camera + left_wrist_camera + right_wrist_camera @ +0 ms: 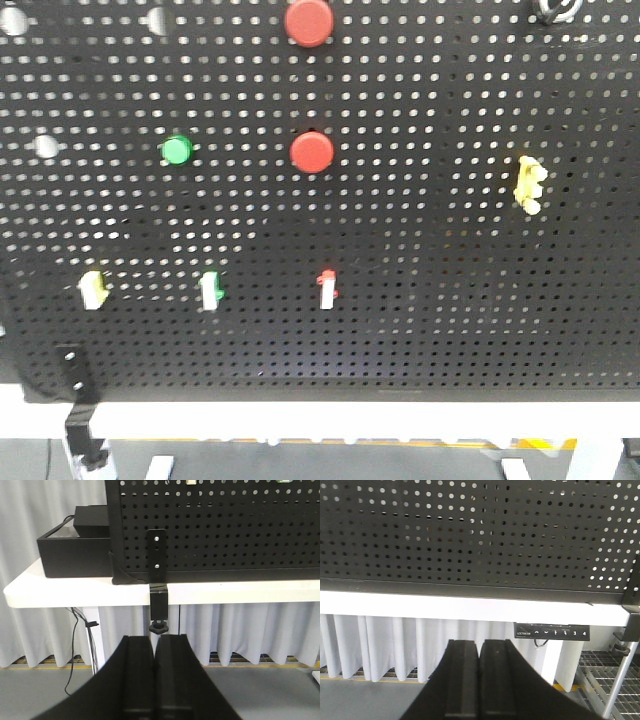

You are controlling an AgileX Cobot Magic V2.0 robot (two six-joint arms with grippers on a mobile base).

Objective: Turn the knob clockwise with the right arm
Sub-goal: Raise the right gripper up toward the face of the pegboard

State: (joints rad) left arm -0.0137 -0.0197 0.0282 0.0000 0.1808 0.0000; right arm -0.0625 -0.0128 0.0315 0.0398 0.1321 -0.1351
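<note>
Two pairs of blocky fingers fill the bottom centre of the wrist views. The matte black angular right gripper (479, 647) and the matching left gripper (156, 645) each have their jaws pressed together with nothing between them.

Beyond them runs the white table edge (420, 605), and above it stands the black perforated metal board (450, 330). In the front view the board carries round red push-buttons (311, 152) at centre and a yellow clip-like switch (529, 183) at the right. The small silver-grey metallic ring-shaped knob (555, 8) sits in the upper right corner, cut by the top edge so that only its lower arc shows. Neither wrist view shows it, so the right gripper is judged to be low and well apart from it.

The likely troubles:
- Jaws that arrive closed would bump the knob's face instead of straddling it.
- The smooth metal rim may slip under a light pinch, so the wrist would turn without the knob.
- A reach that drifts left could land on a red button or the yellow switch.

The knob's axis appears to point straight out of the board, toward the front camera. Being round, it has no long axis across the board, and no pointer mark can be made out.
</note>
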